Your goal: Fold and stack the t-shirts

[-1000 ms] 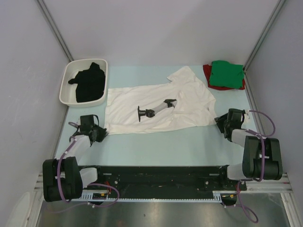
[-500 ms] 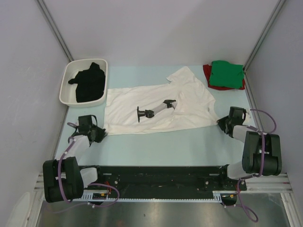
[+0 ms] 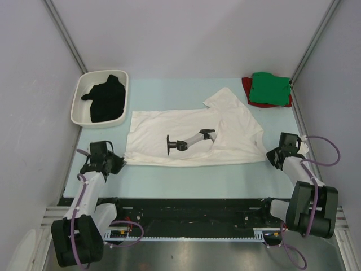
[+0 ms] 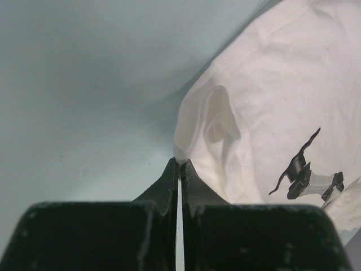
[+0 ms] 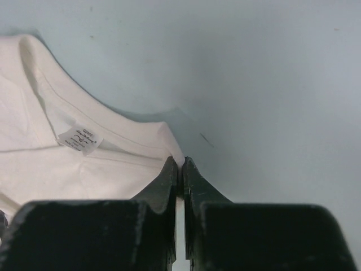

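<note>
A large white t-shirt (image 3: 192,132) with a black print lies spread across the middle of the table. My left gripper (image 3: 119,162) is shut on its near left corner (image 4: 189,141), the cloth pinched at the fingertips. My right gripper (image 3: 269,153) is shut on its collar edge (image 5: 163,138) at the near right, next to the neck label. A folded green t-shirt (image 3: 269,87) rests on a folded red t-shirt (image 3: 247,87) at the back right. A black t-shirt (image 3: 106,99) lies bunched in the tray.
The white plastic tray (image 3: 79,104) stands at the back left. Grey walls close in the table on the left, back and right. The arms' black base rail (image 3: 192,212) runs along the near edge.
My right gripper has shut on the collar edge. Both grippers have pulled toward the near edge, dragging the white t-shirt nearer and stretching it flatter.
</note>
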You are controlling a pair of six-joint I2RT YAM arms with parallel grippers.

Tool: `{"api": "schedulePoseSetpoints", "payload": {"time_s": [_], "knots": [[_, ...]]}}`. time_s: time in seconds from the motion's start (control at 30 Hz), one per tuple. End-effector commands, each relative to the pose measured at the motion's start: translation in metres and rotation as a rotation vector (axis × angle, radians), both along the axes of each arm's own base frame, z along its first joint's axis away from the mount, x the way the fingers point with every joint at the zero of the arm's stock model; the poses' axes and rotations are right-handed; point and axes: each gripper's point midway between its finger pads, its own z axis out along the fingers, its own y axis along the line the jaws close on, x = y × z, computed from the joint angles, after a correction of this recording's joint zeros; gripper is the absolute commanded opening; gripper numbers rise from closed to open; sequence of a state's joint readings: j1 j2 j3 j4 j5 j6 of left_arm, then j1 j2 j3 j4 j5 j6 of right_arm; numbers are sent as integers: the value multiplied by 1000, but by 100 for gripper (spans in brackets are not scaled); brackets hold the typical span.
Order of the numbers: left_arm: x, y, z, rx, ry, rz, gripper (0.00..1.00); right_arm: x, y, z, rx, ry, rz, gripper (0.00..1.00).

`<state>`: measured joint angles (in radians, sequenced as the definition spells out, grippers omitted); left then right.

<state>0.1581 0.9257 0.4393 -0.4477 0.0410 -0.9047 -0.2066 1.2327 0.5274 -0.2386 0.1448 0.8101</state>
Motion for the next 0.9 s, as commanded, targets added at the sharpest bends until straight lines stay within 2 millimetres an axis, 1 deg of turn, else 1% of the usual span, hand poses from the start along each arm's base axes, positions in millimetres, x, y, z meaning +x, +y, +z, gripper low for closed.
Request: {"api": "schedulePoseSetpoints", "payload": {"time_s": [0.0, 0.03, 0.1, 0.13, 0.3, 0.37, 0.4, 0.43, 0.47, 0.5, 0.53, 0.57, 0.6, 0.63, 0.67, 0.7, 0.77, 0.8, 0.87], "knots": [[-20, 7, -2, 37, 35, 19, 0, -39, -23, -2, -85, 80, -74, 0], [-24, 6, -3, 32, 41, 26, 0, -44, -24, -3, -85, 85, -83, 0], [-28, 5, -1, 28, 25, 35, 0, -51, -25, -4, -85, 86, -91, 0], [-32, 5, -3, 25, 29, 42, 0, -55, -25, -4, -86, 77, -99, 0], [-39, 0, -7, 1, 35, 42, 0, -67, -23, -9, -64, 81, -130, 0], [-40, -2, -7, -11, 38, 41, 2, -68, -22, -9, -56, 80, -132, 7], [-42, -2, -9, -12, 47, 45, 5, -69, -22, -9, -56, 85, -133, 12], [-42, -2, -8, -13, 44, 46, 14, -69, -22, -8, -56, 81, -130, 38], [-42, -2, -7, -13, 41, 47, 24, -67, -21, -6, -56, 71, -123, 51], [-43, -3, -7, -17, 45, 49, 35, -67, -20, -5, -48, 71, -114, 62], [-42, -4, -6, -21, 41, 44, 55, -66, -19, -3, -47, 64, -112, 82], [-42, -6, -5, -31, 41, 32, 61, -62, -20, 5, -51, 43, -105, 95], [-44, -8, -4, -40, 51, 30, 66, -62, -19, 9, -55, 45, -92, 100], [-41, -9, 2, -42, 40, 25, 73, -61, -19, 14, -60, 38, -88, 100], [-41, -10, 7, -45, 29, 20, 76, -59, -19, 21, -69, 25, -80, 100], [-44, -10, 10, -47, 34, 19, 78, -54, -18, 34, -79, -6, -66, 100], [-38, -10, 28, -37, -18, 13, 79, -47, -12, 50, -81, -51, -34, 100], [-34, -9, 35, -37, -45, 15, 79, -40, -7, 64, -72, -93, -12, 100], [-26, -11, 49, -47, -89, 6, 80, -29, 12, 76, -48, -135, 57, 100]]}}
